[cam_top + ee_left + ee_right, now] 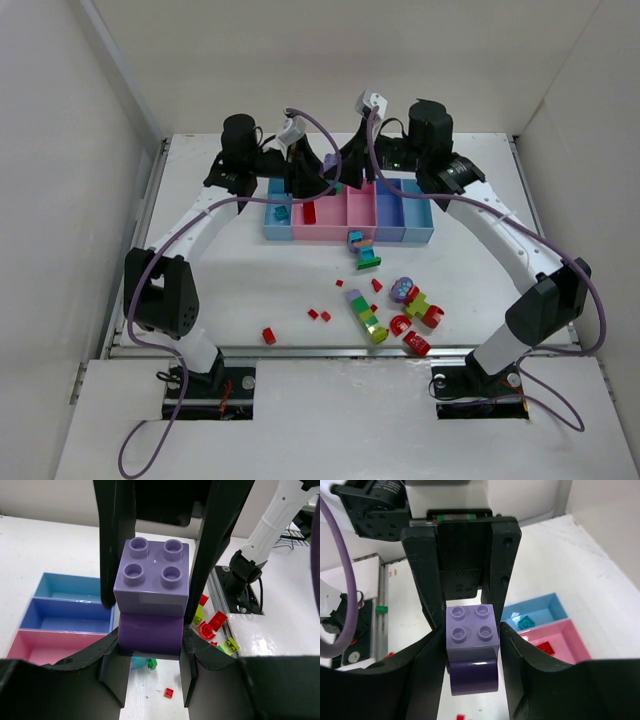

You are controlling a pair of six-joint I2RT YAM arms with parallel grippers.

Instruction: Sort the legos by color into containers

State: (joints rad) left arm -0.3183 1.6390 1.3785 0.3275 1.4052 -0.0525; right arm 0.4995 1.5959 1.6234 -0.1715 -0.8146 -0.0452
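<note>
The left fingers [107,677] and right fingers [520,662] both clamp one purple brick stack [150,595] above the bins [340,237].

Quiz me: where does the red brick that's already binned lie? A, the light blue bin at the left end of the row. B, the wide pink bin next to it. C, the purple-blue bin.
B: the top view shows the red brick lying on the floor of the wide pink bin.

I see the left arm [195,225] and the right arm [505,230] both stretched forward, their tips meeting. The left gripper [150,647] and the right gripper [472,652] each clamp the same purple plastic brick stack [152,580].
</note>
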